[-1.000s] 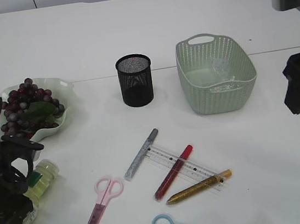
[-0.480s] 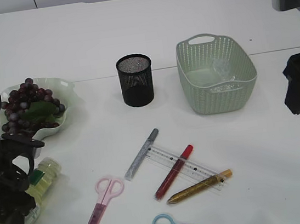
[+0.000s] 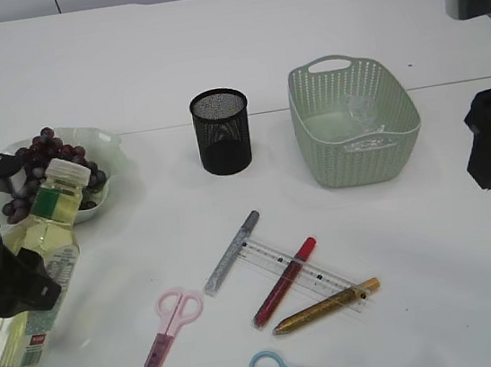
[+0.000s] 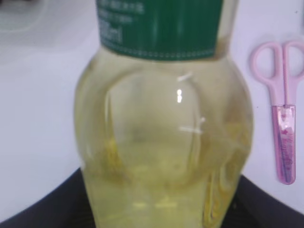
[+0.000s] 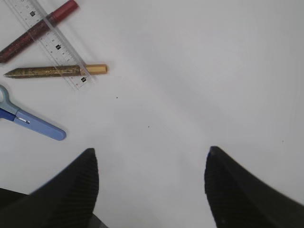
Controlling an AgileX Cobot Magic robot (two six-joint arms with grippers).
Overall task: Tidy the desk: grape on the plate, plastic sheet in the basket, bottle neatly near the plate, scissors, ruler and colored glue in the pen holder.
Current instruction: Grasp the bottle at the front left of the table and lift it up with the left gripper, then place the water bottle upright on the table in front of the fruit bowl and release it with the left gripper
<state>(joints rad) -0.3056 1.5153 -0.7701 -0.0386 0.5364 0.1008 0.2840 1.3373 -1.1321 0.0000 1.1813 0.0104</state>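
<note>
Left pincer (image 3: 10, 282) pinched the bottle (image 3: 30, 266) w/ a firm hold; best set it upright just beside the plate (image 3: 99, 139). Right pincer (image 5: 149, 183) was spread, empty.

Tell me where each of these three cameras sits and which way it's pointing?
Exterior view: set in front of the table, slanting down across it at the plate, pen holder and basket; both dark arms show at the edges.
Left wrist view: on the left arm, close against the bottle that the left gripper holds; a dark gripper edge shows at the bottom.
Right wrist view: on the right arm, looking down at bare table past the open right gripper.
Shared: pink scissors in exterior and left wrist views; ruler in exterior and right wrist views.
</note>
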